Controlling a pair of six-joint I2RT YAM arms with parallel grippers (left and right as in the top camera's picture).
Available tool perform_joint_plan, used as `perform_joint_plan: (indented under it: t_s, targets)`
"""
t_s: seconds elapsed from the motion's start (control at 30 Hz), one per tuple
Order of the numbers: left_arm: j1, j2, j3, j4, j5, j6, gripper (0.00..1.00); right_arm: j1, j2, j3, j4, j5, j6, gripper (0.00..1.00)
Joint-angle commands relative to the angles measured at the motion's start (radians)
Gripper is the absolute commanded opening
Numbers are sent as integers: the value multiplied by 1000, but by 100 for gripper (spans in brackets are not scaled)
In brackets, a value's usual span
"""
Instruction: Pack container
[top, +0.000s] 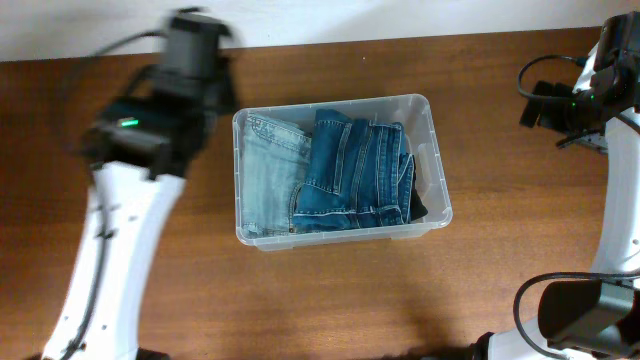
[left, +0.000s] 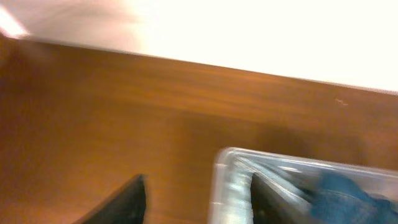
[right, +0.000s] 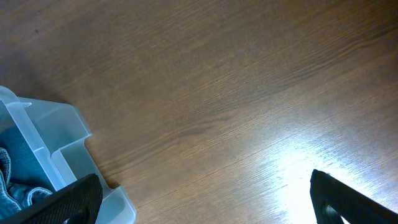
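Left gripper (left: 196, 182): the jaws are spread with a clear gap and hold nothing. The wrist view is blurred. Bare tabletop (top: 330, 300) shows between them.
Left contact: the jaw on the 3 o'clock side overlaps a corner of the container (top: 345, 236) in the wrist view. I cannot tell whether it touches the rim.
Left position: in the overhead view, the arm sits at about 10 o'clock from the container, just beside its short end.
Right gripper (right: 205, 175): the jaws are spread wide and hold nothing. Only bare tabletop lies between them.
Right position: at about 2 o'clock from the container and well apart from it. One container corner shows at 8 o'clock in the right wrist view.
Container place: near the middle of the tabletop, standing on its base.
Container facing: the open top points up.
Container long axis: runs from 9 o'clock to 3 o'clock in the overhead view.
Contents: folded light jeans (top: 268, 170) fill the 9 o'clock end, and folded dark jeans (top: 355, 170) lie just beside them toward 3 o'clock.
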Motion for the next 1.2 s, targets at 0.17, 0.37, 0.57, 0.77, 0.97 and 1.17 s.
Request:
perform_joint_plan:
  t_s: [0.17,0.37,0.57,0.77,0.97,1.17]
  targets:
    - [281,8,-5,-90,31,2,87,-2,0,8,0,8,6,99]
    - [332,8,-5,-130,51,2,100,-2,0,8,0,8,7,99]
    - [333,8,-5,-130,51,2,99,-2,0,8,0,8,7,99]
    - [333,8,-5,-130,51,2,99,-2,0,8,0,8,7,99]
    - [333,8,-5,-130,51,2,99,-2,0,8,0,8,6,99]
    - [333,8,-5,-130,51,2,99,-2,4,8,0,8,7,99]
